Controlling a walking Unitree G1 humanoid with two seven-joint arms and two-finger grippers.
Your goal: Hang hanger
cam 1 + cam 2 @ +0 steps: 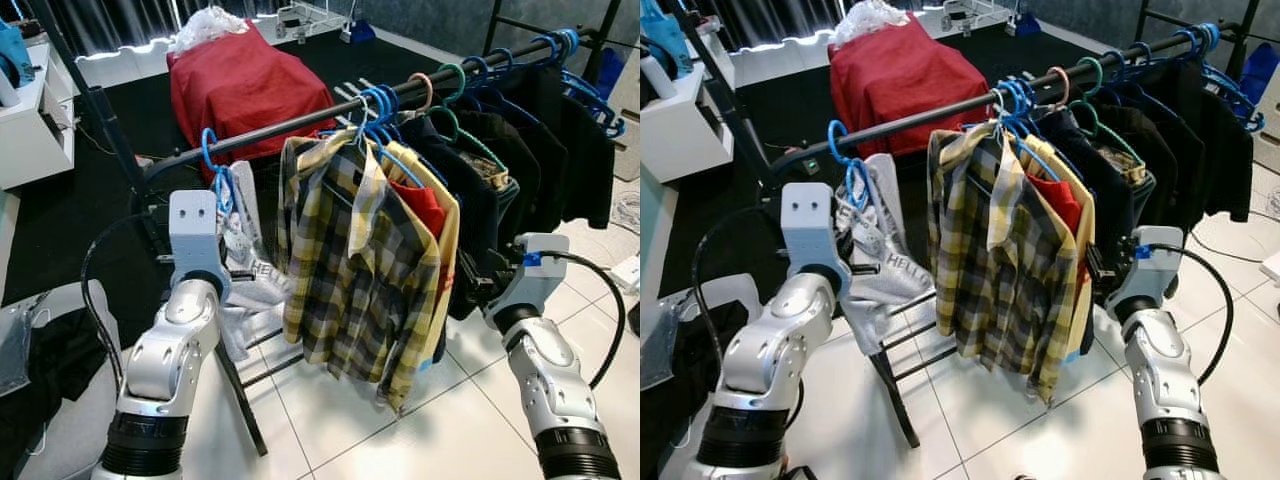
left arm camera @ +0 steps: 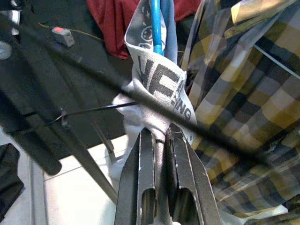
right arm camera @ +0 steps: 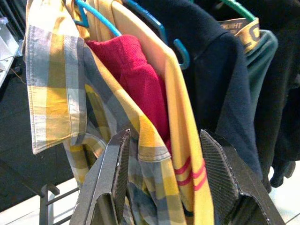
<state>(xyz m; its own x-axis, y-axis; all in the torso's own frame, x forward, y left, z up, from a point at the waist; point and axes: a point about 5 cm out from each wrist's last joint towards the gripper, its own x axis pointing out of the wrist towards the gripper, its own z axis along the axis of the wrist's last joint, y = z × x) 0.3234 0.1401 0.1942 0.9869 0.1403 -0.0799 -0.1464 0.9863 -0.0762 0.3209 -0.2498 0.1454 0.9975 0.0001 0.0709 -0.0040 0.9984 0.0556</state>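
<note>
A blue hanger (image 1: 212, 162) carrying a grey-white printed garment (image 1: 878, 268) has its hook over the black rail (image 1: 290, 128), near the rail's left end. My left gripper (image 2: 159, 137) is shut on the lower fabric of that garment, just below the rail. The same blue hanger (image 2: 156, 23) rises above the fabric in the left wrist view. My right gripper (image 3: 164, 145) is open beside the yellow plaid shirt (image 1: 350, 270), and the shirt's yellow edge lies between its spread fingers (image 3: 115, 164). In the eye views the right gripper (image 1: 478, 285) sits at the shirts' right side.
Dark clothes on blue and green hangers (image 1: 520, 140) crowd the rail's right half. A red-covered object (image 1: 245, 85) stands behind the rack, with a white shelf (image 1: 35, 120) at the far left. The rack's leg (image 1: 245, 405) crosses the white tiled floor (image 1: 400, 420).
</note>
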